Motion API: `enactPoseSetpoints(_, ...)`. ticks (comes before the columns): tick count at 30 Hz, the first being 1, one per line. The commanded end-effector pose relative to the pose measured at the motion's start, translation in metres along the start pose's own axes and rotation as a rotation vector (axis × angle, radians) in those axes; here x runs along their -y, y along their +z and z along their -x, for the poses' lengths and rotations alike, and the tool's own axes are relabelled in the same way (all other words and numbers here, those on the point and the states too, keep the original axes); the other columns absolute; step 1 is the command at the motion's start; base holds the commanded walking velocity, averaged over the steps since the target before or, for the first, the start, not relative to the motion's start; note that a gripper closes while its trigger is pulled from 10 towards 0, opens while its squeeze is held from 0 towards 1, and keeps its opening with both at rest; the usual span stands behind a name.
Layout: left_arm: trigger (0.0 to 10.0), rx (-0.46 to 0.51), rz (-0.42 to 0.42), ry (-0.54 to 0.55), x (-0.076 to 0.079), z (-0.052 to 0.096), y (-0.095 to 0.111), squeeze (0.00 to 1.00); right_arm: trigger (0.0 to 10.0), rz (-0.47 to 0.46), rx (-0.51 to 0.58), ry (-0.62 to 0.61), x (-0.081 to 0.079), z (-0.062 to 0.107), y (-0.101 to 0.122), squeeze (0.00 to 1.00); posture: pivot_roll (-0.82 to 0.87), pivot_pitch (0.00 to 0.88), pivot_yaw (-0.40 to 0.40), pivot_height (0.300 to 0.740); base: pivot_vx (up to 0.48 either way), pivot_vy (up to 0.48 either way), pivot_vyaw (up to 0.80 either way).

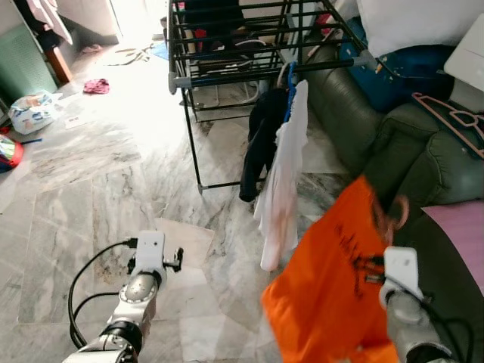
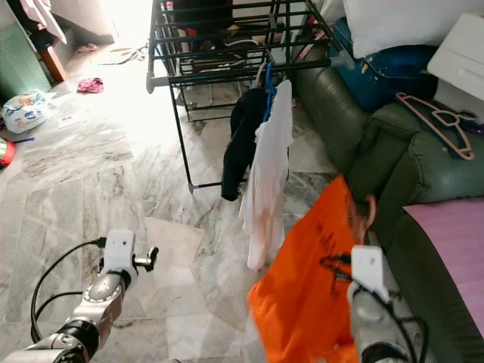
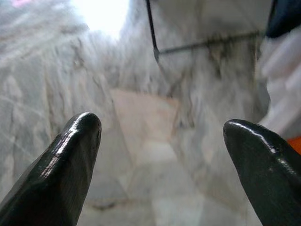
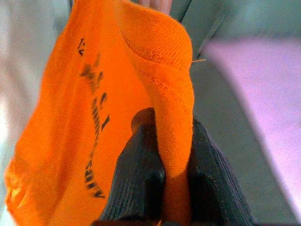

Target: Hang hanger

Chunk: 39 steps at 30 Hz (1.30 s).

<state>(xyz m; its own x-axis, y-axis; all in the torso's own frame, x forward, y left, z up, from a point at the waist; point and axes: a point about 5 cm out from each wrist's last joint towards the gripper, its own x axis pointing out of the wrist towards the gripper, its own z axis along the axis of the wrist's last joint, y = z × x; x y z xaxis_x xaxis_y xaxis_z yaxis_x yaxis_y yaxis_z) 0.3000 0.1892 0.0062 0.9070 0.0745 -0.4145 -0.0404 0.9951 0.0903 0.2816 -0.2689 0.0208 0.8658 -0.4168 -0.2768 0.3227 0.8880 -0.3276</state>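
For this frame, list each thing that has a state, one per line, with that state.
Right pincer: shut on the orange shirt's collar.
Orange shirt: held up, hanging loose, not on the rack.
Left pincer: open, holding nothing, over the floor.
Drying rack: standing upright.
White garment: hanging from the rack on a blue hanger.
Dark garment: hanging from the rack.
Pink hanger: lying on the sofa, bare.

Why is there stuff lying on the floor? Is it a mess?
A bit. A pink cloth and a plastic bag lie loose on the marble floor, and a pink hanger sits unused on the green sofa.
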Motion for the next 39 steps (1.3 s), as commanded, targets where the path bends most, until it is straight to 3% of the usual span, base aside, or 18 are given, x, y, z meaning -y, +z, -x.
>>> enactPoseSetpoints(1, 10.0, 0.088, 0.013, 0.042, -0.008, -0.006, 0.025, 0.0, 10.0, -0.013, 0.199, -0.056, 0.011, -0.012, 0.045, 0.0, -0.05, 0.093, 0.022, 0.74, 0.0, 0.0, 0.0)
enactPoseSetpoints(5, 10.0, 0.173, 0.017, 0.049, -0.01, -0.013, 0.052, 0.0, 10.0, 0.0, 0.376, -0.088, 0.022, -0.019, 0.091, 0.0, -0.05, 0.09, 0.02, 0.74, 0.0, 0.0, 0.0)
enactPoseSetpoints(10, 10.0, 0.197, 0.013, 0.027, -0.004, -0.015, 0.063, 0.0, 10.0, -0.017, 0.4, -0.059, 0.017, -0.021, 0.101, 0.0, -0.06, 0.084, 0.017, 0.74, 0.0, 0.0, 0.0)
enactPoseSetpoints(12, 10.0, 0.133, 0.011, 0.008, 0.001, -0.014, 0.048, 0.0, 10.0, -0.023, 0.297, 0.007, 0.0, -0.018, 0.077, 0.0, -0.06, 0.079, 0.015, 0.74, 0.0, 0.0, 0.0)
enactPoseSetpoints(16, 10.0, 0.081, 0.0, 0.004, 0.004, -0.01, 0.031, 0.0, 10.0, -0.043, 0.21, 0.058, -0.014, -0.01, 0.051, 0.0, -0.06, 0.069, 0.016, 0.74, 0.0, 0.0, 0.0)
enactPoseSetpoints(21, 10.0, -0.016, -0.019, -0.03, 0.012, -0.001, 0.0, 0.0, 10.0, -0.215, -0.027, 0.102, -0.034, 0.01, -0.004, 0.0, -0.06, 0.046, 0.013, 0.74, 0.0, 0.0, 0.0)
enactPoseSetpoints(24, 10.0, -0.084, -0.037, -0.048, 0.015, 0.004, -0.016, 0.0, 10.0, -0.237, -0.11, 0.183, -0.049, 0.02, -0.021, 0.0, -0.06, 0.03, 0.008, 0.74, 0.0, 0.0, 0.0)
enactPoseSetpoints(30, 10.0, -0.214, -0.073, -0.051, 0.018, 0.015, -0.045, 0.0, 10.0, -0.21, -0.227, 0.325, -0.073, 0.034, -0.039, 0.0, -0.04, 0.002, -0.008, 0.74, 0.0, 0.0, 0.0)
enactPoseSetpoints(35, 10.0, -0.266, -0.094, -0.063, 0.023, 0.02, -0.056, 0.0, 10.0, -0.206, -0.274, 0.425, -0.086, 0.043, -0.046, 0.0, -0.02, 0.0, -0.021, 0.74, 0.0, 0.0, 0.0)
enactPoseSetpoints(39, 10.0, -0.302, -0.113, -0.082, 0.027, 0.024, -0.064, 0.0, 10.0, -0.149, -0.304, 0.498, -0.098, 0.053, -0.053, 0.0, -0.01, 0.0, -0.025, 0.74, 0.0, 0.0, 0.0)
